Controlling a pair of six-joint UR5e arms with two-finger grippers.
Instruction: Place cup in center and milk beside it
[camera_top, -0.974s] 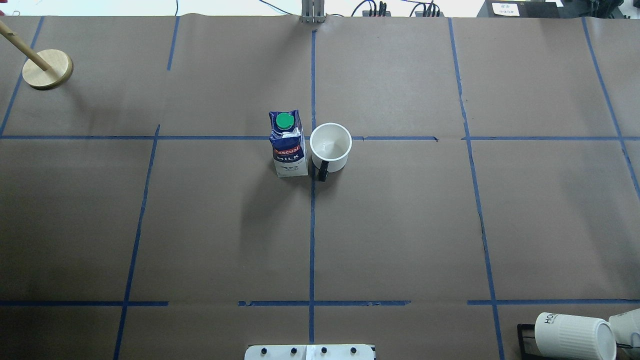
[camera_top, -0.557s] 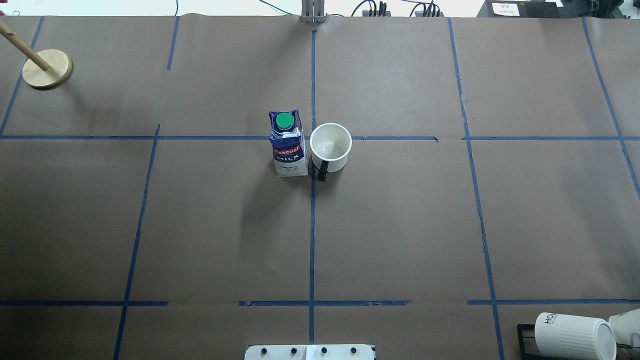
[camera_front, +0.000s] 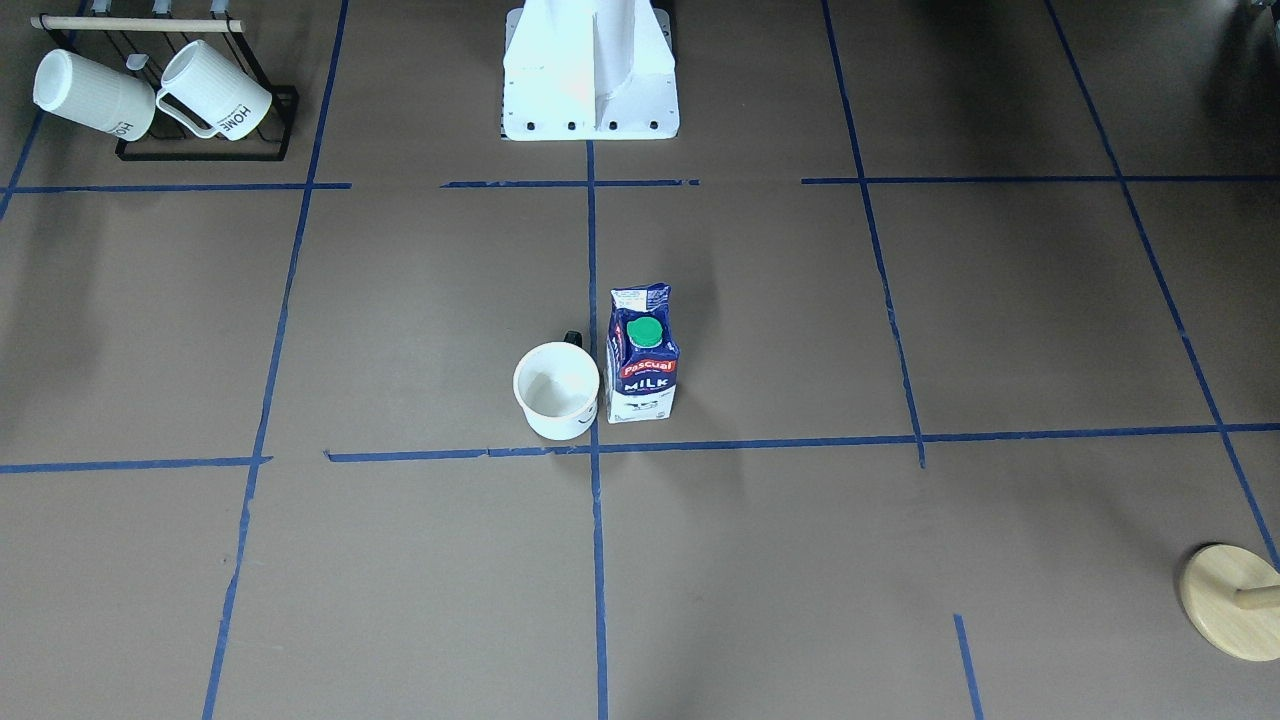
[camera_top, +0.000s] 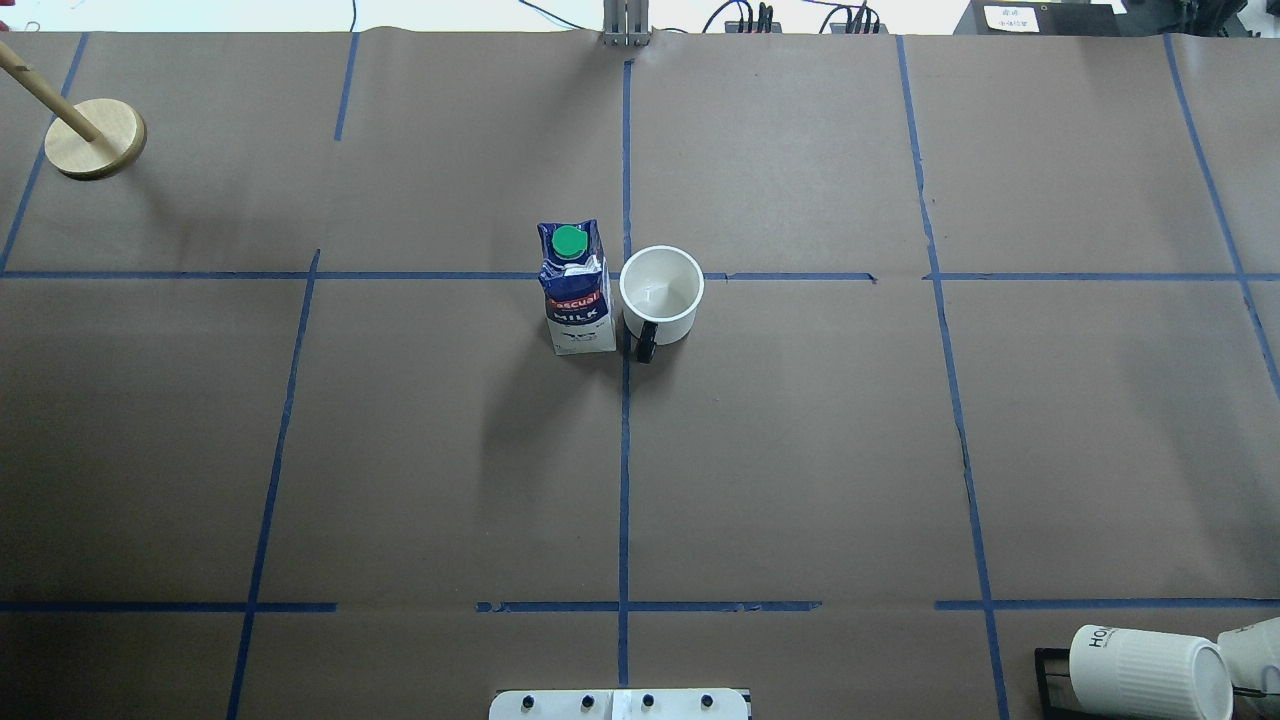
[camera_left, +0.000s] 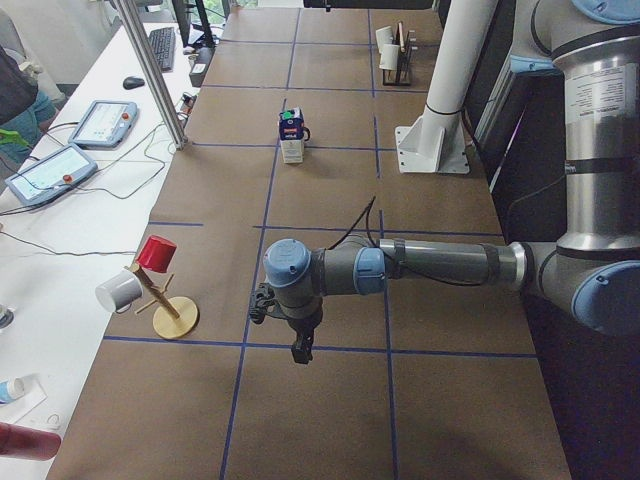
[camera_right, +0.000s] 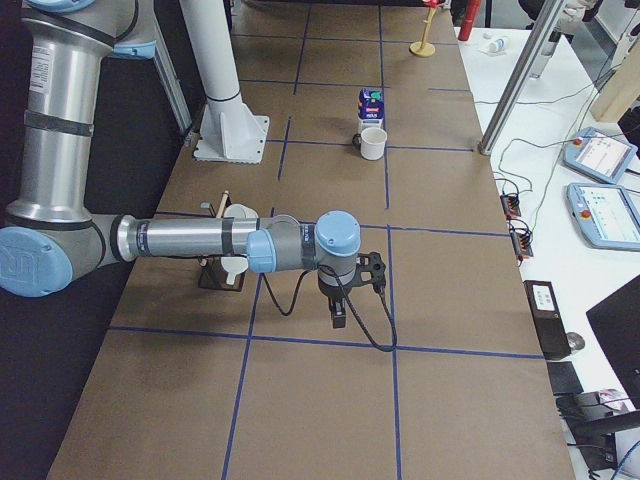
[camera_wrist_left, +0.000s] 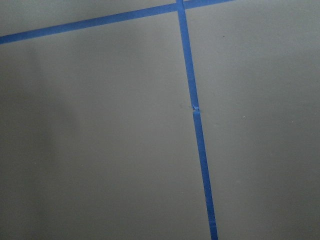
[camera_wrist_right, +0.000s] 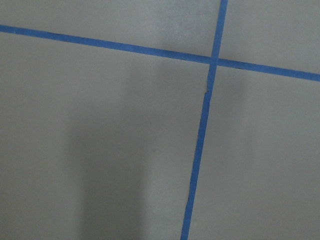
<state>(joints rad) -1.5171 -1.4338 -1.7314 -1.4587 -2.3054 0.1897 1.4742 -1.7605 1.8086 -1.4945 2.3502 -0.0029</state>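
Note:
The white cup with its black handle stands upright at the center crossing of blue tape, just on the robot's right of the middle line. The smiley edge shows in the front view. The blue and white milk carton with its green cap stands upright close beside the cup, on the robot's left; it also shows in the front view. My left gripper hangs over bare table far from both. My right gripper does likewise. I cannot tell whether either is open or shut.
A black rack with two ribbed "HOME" mugs stands at the near right corner. A wooden mug tree with a red and a grey cup stands at the far left. The robot's white base is at the table's near edge.

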